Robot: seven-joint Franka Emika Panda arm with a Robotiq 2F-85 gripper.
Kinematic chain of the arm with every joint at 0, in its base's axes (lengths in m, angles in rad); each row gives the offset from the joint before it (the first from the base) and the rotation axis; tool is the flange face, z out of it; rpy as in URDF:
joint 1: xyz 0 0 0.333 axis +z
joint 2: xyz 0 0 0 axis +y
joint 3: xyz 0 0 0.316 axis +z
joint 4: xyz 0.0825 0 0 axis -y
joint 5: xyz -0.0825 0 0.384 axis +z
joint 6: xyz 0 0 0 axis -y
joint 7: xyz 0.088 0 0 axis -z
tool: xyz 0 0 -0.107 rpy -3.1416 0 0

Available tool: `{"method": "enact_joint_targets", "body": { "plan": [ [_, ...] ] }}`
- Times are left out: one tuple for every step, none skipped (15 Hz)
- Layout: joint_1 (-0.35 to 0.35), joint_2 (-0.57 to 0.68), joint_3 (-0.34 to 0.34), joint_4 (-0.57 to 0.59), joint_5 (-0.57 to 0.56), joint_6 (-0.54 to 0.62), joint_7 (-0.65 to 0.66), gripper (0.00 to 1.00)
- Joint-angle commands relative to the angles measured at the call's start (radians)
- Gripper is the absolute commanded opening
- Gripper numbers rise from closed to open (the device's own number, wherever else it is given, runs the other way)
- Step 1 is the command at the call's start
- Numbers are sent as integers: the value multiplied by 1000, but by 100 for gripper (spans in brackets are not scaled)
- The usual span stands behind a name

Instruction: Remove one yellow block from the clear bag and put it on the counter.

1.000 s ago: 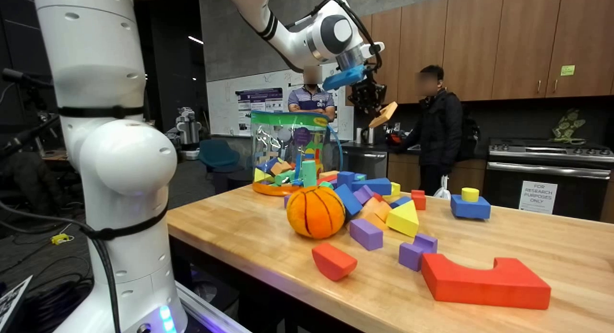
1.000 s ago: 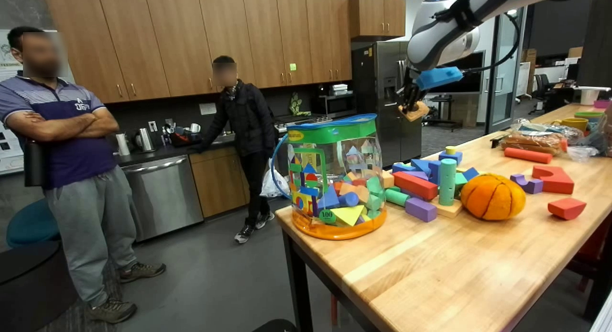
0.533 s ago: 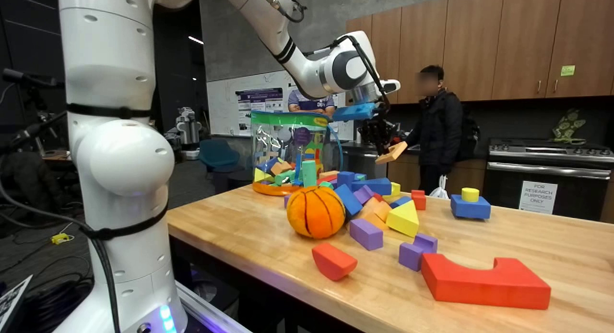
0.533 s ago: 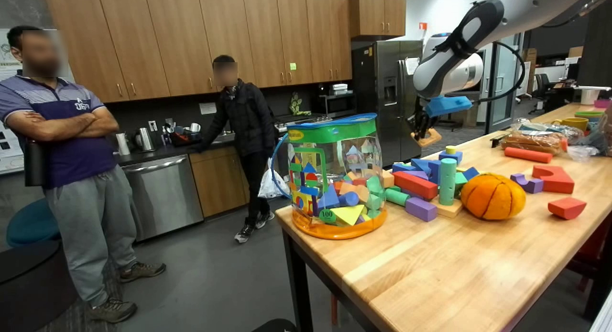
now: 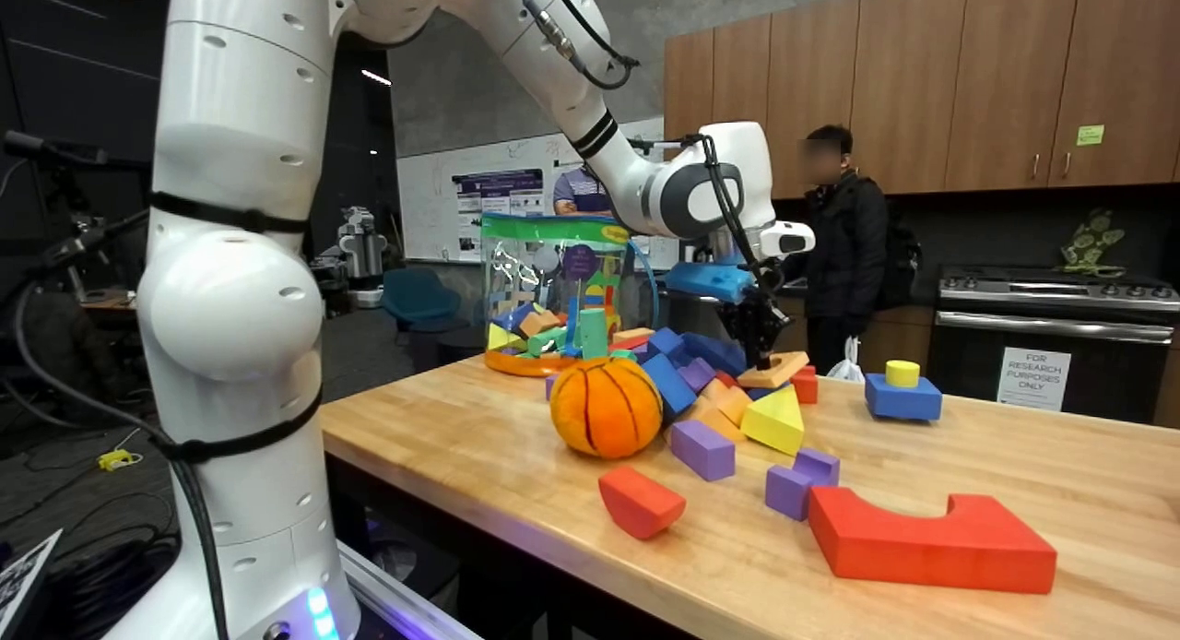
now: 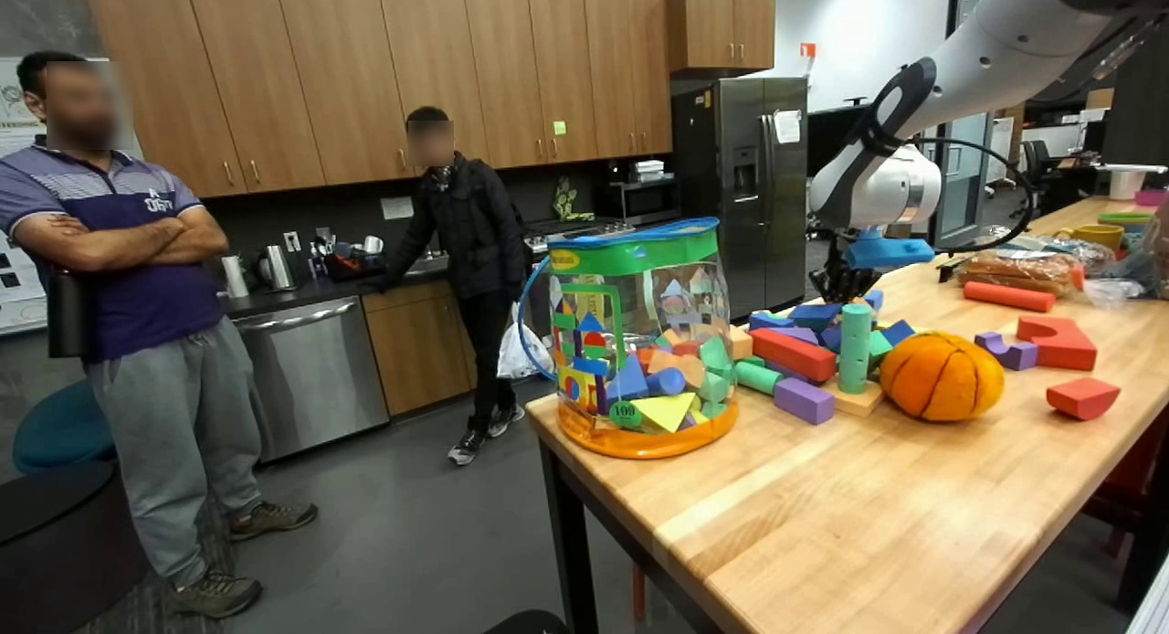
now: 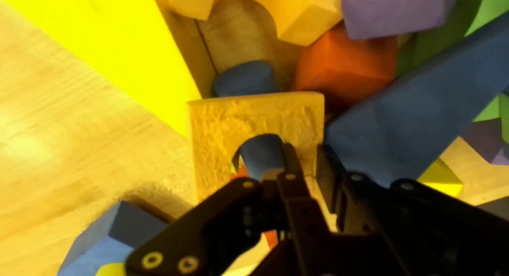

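My claw [image 7: 306,156]: pinching holed block [image 7: 216,137] by one side. Step, likely: placing. Contact beneath unclear. Next: settle block on surface [image 6: 822,515], release.

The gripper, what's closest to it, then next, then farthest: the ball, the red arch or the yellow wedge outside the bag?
In an exterior view, counting from the gripper:
1. Yellow wedge: just below it in the picture.
2. Ball: off to the picture's left.
3. Red arch: farthest, in the picture's right foreground.
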Motion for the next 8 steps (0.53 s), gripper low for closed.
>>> {"method": "enact_joint_targets", "body": {
  "plan": [
    [-5, 0, 13, 15, 27, -21, -6, 4],
    [-1, 1, 17, 19, 27, -19, -4, 4],
    [1, -7, 20, 17, 25, -21, -5, 42],
    [6, -10, 27, 19, 27, -14, -9, 43],
    [11, -19, 30, 16, 19, -12, -12, 46],
    [16, -22, 38, 19, 18, -7, -14, 53],
    [11, 2, 27, 21, 6, -2, 3, 33],
    [14, 0, 32, 25, 6, -2, 2, 40]
  ]
}}
